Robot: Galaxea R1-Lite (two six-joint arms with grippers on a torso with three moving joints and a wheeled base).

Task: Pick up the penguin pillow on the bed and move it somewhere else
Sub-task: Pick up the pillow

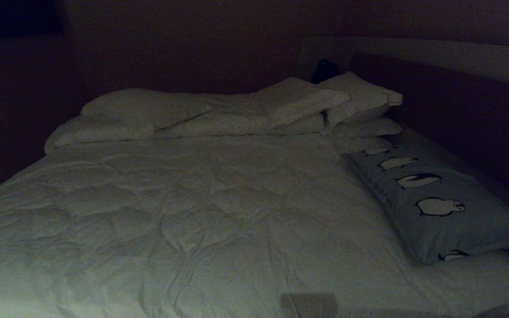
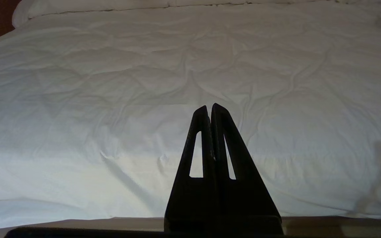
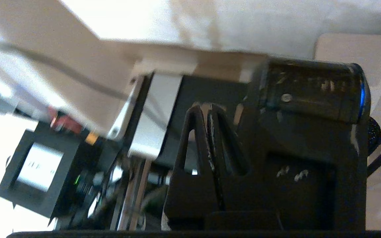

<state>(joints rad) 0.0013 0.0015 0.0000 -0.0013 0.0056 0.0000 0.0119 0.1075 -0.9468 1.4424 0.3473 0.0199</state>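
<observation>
penguin pillow (image 1: 440,207) flat along bed (image 1: 192,212) right edge

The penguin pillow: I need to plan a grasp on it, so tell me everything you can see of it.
The penguin pillow is a long, soft-looking rectangle of pale blue-grey fabric, printed with a row of black-and-white penguins down its length and dark lettering along its inner long edge. It lies flat, lengthwise along the right side of the bed, on the white duvet. Its far end reaches the stacked white pillows; whether it touches them is unclear. No tool is near it.
</observation>
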